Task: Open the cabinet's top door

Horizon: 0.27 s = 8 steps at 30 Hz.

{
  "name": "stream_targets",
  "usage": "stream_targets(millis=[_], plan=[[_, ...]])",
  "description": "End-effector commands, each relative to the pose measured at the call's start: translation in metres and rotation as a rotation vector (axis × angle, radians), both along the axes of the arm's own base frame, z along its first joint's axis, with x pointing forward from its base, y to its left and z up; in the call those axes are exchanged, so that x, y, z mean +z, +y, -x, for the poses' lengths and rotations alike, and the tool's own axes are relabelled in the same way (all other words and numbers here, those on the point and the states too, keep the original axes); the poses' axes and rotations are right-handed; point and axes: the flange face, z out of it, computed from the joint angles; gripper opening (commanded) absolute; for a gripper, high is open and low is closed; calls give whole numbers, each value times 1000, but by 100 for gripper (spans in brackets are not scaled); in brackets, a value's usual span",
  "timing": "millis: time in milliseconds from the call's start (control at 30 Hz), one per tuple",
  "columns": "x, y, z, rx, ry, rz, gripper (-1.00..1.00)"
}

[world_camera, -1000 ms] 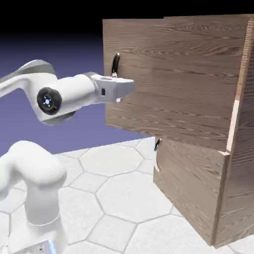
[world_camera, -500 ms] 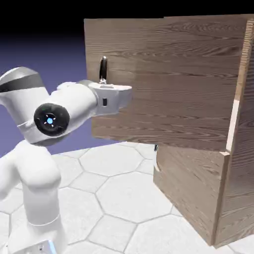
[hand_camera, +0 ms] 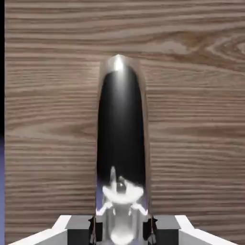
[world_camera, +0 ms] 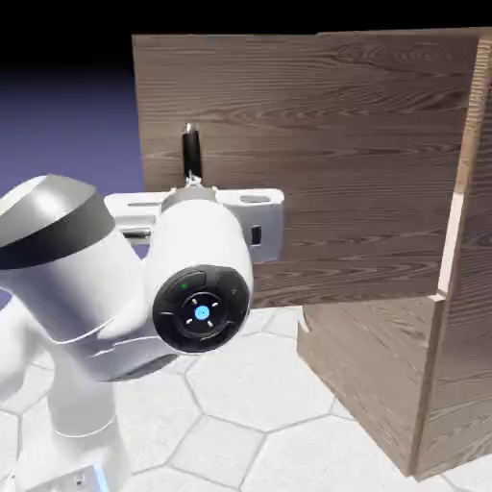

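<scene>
Plainly, the top door (world_camera: 307,163) stands swung well out from the cabinet (world_camera: 461,317), its broad wood-grain face turned toward the exterior view and hanging over the lower panel (world_camera: 370,370). Near the door's free edge sits the handle (world_camera: 191,152), a thin, dark, glossy metal bar, curved and rounded at its tip. The gripper (world_camera: 197,183) meets it near its lower end. In the hand view the handle (hand_camera: 120,143) rises large and mirror-like between the two grey fingertips (hand_camera: 81,229), which press against its sides: the pincer is clenched on the handle. Horizontal brown grain fills the door (hand_camera: 191,95) behind it. The white arm's (world_camera: 125,279) rounded joint bulks in front, above a pale hexagon-tiled floor (world_camera: 240,384).
</scene>
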Motion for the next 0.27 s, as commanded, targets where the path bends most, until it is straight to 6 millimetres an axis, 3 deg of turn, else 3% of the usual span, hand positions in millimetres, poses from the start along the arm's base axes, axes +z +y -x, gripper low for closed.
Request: stream_targets(millis=[0, 233], plan=[[0, -9, -2, 21, 0, 0, -100], [0, -62, -16, 161, 0, 0, -100]])
